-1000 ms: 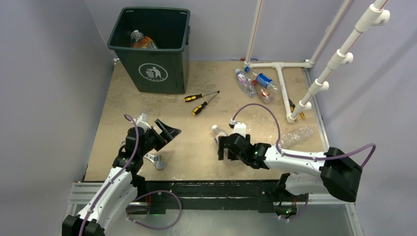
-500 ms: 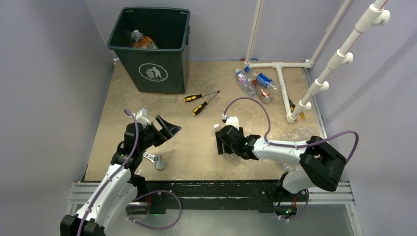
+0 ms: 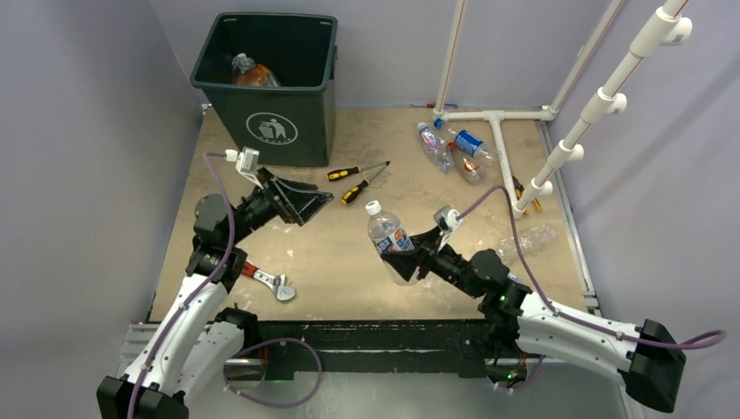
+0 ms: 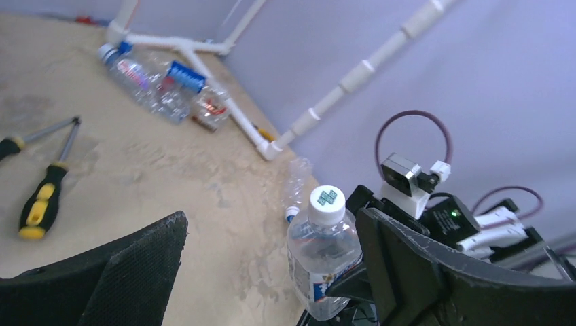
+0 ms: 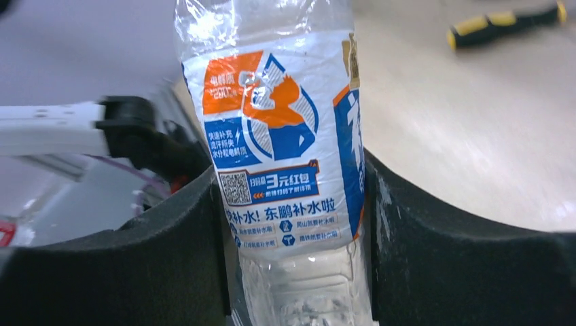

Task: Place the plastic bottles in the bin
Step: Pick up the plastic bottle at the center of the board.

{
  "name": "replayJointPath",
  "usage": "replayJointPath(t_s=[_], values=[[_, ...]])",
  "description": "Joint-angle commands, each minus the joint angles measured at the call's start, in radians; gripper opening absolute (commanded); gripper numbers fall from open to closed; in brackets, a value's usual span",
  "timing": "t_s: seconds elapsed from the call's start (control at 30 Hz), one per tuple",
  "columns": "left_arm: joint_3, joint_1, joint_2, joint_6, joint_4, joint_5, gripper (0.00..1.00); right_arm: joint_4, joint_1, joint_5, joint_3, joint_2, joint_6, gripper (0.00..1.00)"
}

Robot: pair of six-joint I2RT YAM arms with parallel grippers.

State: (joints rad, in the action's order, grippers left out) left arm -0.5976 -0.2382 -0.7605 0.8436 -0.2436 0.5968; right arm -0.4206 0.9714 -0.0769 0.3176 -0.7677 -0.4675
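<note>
We note that the right gripper [image 3: 408, 256], which a second ago sits low on the worktop [image 3: 332, 253] at a lying plastic bottle [image 3: 388, 237], now carries that bottle clear of the surface. Both fingers are closed against the lower body, and the white cap is uppermost with a slight tilt. The left gripper [image 3: 312, 208] has risen from beside the wrench [image 3: 266, 279]. It now faces the lifted bottle with its jaws spread wide and nothing between them; the bottle is near it but not touching. The bin [image 3: 305, 131] stands at the far left corner, well apart from the held bottle, with at least one bottle [image 3: 249, 72] already inside. We judge the pick step complete and transport pending. Because the bin lies on the left arm's side, a handover appears likely. The grouped bottles [image 3: 454, 148] by the white pipe frame [image 3: 499, 144] and a crushed clear bottle [image 3: 528, 240] remain to be collected.
</note>
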Motion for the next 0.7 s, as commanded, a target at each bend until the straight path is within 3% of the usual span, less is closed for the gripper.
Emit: replayJointPath(t_s=[0.0, 0.1, 0.17, 0.43, 0.67], values=[[-0.02, -0.037, 0.024, 0.021, -0.285, 0.152, 0.95, -0.429, 0.007, 0.209, -0.099, 0.048, 0.032, 0.47], [0.053, -0.078, 0.017, 0.137, -0.549, 0.149, 0.94, -0.584, 0.007, 0.278, -0.114, -0.008, 0.007, 0.45], [0.056, -0.109, 0.005, 0.173, -0.639, 0.145, 0.94, -0.669, 0.007, 0.302, -0.117, -0.051, -0.014, 0.45], [-0.03, -0.282, -0.059, -0.006, -0.468, 0.158, 0.93, -0.952, 0.009, 0.332, -0.127, -0.179, -0.095, 0.43], [-0.034, -0.341, -0.087, -0.026, -0.477, 0.135, 0.89, -0.997, 0.019, 0.373, -0.084, -0.254, -0.119, 0.43]])
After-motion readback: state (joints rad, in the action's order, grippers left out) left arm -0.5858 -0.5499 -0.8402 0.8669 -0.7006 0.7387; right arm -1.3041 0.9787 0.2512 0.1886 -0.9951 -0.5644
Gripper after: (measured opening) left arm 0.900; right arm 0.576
